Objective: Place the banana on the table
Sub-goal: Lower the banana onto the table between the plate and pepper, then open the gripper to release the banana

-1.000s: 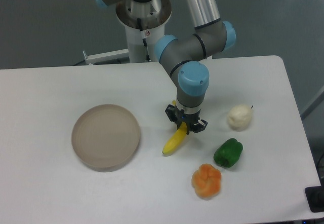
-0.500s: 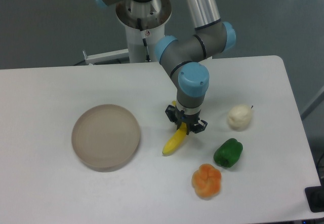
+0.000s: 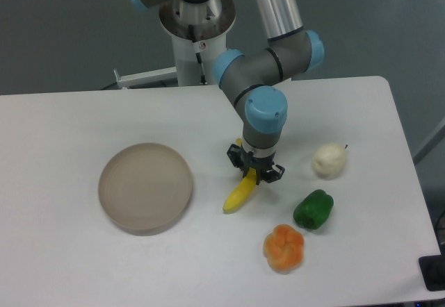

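Banana [image 3: 238, 194] lies on the table [image 3: 69, 251], mid-right, between the plate [image 3: 145, 187] and the green pepper [image 3: 313, 209]. Lower tip points toward the near-left and looks to be resting on the tabletop. Upper part runs up under the gripper [image 3: 254, 173], which points straight down over it.

Gripper fingers sit on either side of the banana's upper part, set narrow around it. Looks like it grips the fruit, but I can't confirm firm contact versus a slight gap from this angle.

Progress, as a judgement: banana is off the plate and effectively down on the table, so the placing itself is nearly done. Left to do: let go and lift the arm clear.

Around it: orange fruit [image 3: 284, 248] near the front, just below the pepper; pale round fruit [image 3: 329, 160] to the right of the gripper, apart from it. Plate has nothing on it.

Hard to see: the finger pads and the banana's middle are hidden behind the gripper. Can't tell if the upper end touches the table or is held slightly up.
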Motion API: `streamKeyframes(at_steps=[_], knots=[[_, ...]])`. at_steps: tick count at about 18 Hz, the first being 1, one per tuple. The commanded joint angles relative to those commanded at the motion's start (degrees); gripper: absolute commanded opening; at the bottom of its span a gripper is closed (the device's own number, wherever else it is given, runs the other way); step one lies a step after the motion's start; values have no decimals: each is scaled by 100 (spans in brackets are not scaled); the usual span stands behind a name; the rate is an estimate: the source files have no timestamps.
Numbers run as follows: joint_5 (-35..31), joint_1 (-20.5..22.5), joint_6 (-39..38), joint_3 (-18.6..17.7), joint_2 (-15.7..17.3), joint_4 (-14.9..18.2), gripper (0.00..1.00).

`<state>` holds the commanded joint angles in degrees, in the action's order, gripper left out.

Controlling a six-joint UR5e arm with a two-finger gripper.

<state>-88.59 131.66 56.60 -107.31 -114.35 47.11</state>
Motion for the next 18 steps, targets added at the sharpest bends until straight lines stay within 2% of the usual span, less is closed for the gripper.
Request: streamKeyframes(at_steps=[2, 4, 6, 9, 10, 12, 14, 15, 18], knots=[[0, 0, 0, 0, 0, 0, 35], [0, 0, 0, 9, 9, 0, 40], [0, 9, -26, 9, 9, 0, 55], [0, 9, -44, 35, 17, 0, 59], [0, 0, -44, 61, 35, 0, 67], [0, 9, -26, 166, 70, 9, 79], [9, 9, -44, 289, 97, 17, 97], [0, 9, -53, 360, 105, 18, 100], [0, 35, 9, 895, 53, 18, 100]])
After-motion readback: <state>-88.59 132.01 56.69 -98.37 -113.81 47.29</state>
